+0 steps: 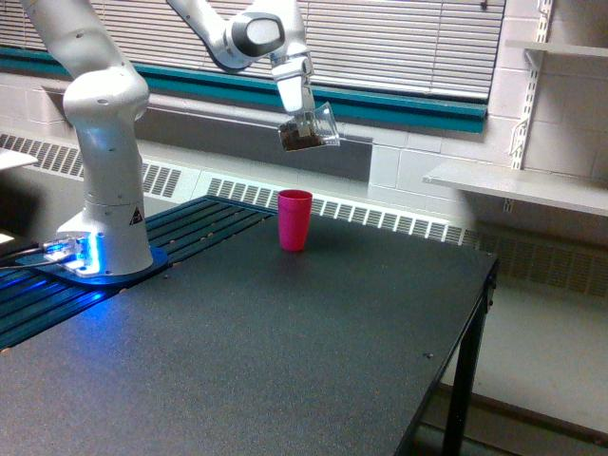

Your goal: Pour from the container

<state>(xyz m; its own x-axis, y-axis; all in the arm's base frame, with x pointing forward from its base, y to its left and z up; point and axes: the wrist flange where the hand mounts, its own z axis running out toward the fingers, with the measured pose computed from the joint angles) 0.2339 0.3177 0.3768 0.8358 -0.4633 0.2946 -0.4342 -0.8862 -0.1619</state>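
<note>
In the pincer point(302, 122), tilted clear cup point(312, 130)

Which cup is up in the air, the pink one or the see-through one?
The clear plastic cup, tilted in the gripper with dark bits inside. The pink cup stands upright on the table.

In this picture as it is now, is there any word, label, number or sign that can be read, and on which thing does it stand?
No text can be read.
Robot base: a small dark triangular mark, probably a warning sign; too small to read.
Pink cup: no print visible.
Clear cup in the gripper: no label visible.
</note>
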